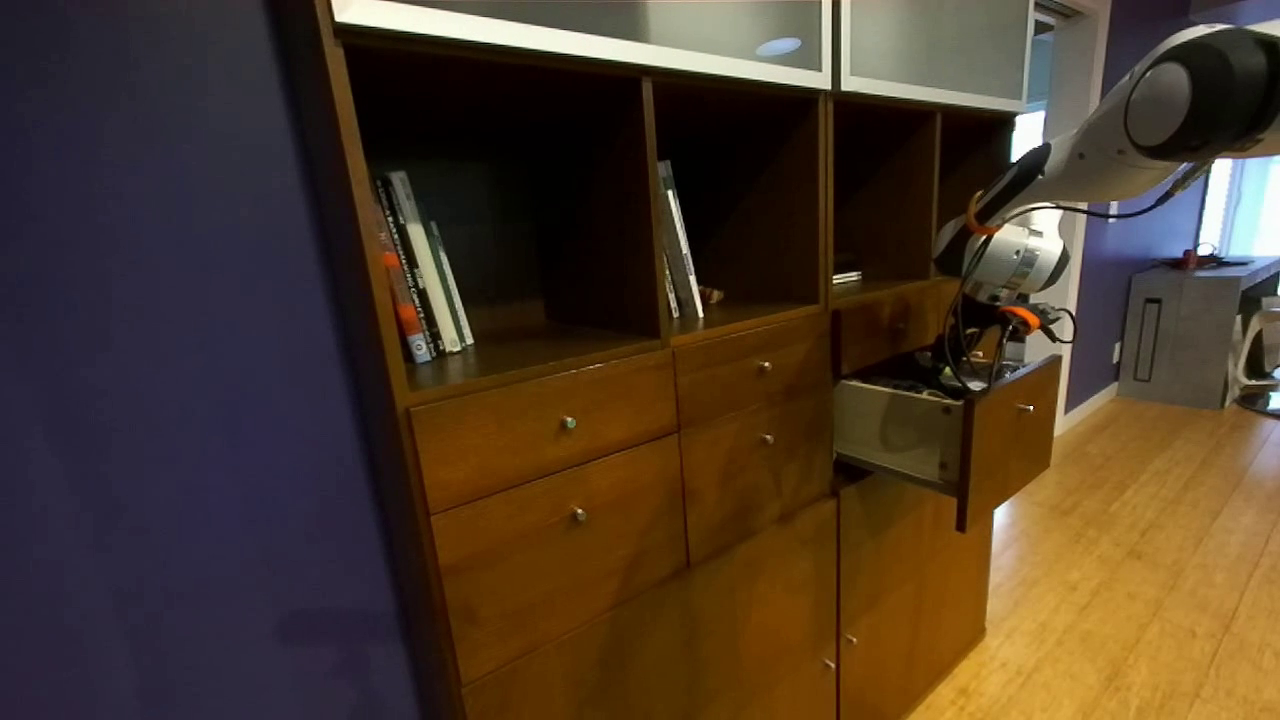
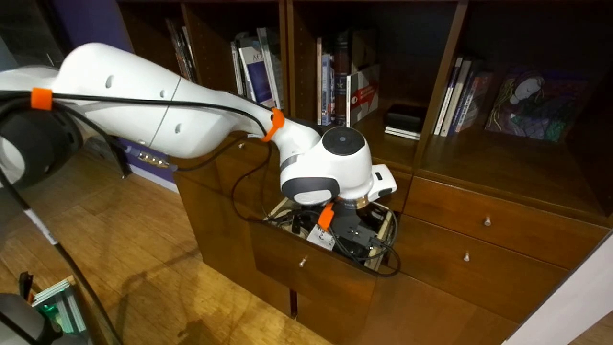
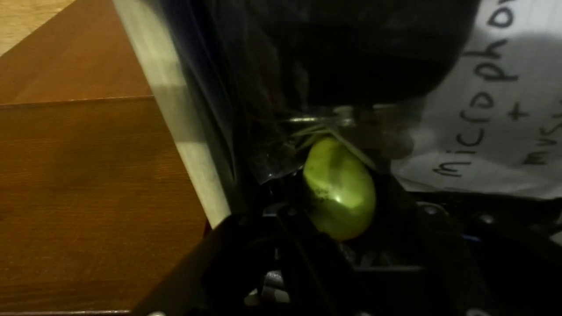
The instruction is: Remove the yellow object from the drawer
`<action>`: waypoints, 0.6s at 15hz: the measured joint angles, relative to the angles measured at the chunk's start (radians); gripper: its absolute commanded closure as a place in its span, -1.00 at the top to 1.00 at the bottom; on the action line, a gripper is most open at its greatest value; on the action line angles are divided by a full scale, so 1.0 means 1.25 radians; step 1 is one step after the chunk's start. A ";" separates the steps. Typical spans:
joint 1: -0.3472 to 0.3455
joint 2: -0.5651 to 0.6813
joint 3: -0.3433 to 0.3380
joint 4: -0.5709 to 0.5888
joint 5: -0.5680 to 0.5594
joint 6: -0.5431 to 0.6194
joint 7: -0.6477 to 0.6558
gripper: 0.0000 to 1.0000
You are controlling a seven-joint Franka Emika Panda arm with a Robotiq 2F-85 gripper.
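The gripper (image 3: 344, 202) sits on both sides of the yellow-green lump (image 3: 337, 180), but I can't tell if it's pinching. The lump lies inside the pulled-out drawer (image 2: 323, 274). It looks smooth, so it might slip and drop.

Wrist view dim, soft | highlight on yellow object (image 3: 339, 189) | window (image 1: 1264, 212) blown out | shelf recesses (image 1: 520, 240) shadowed
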 measured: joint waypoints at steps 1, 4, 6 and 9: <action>-0.003 0.003 0.003 0.004 0.000 0.000 -0.001 -0.26; -0.010 0.007 0.010 0.007 0.000 0.001 -0.004 -0.64; -0.014 0.007 0.013 0.008 0.000 0.002 -0.006 -0.64; -0.017 0.006 0.015 0.013 0.000 0.002 -0.008 -0.64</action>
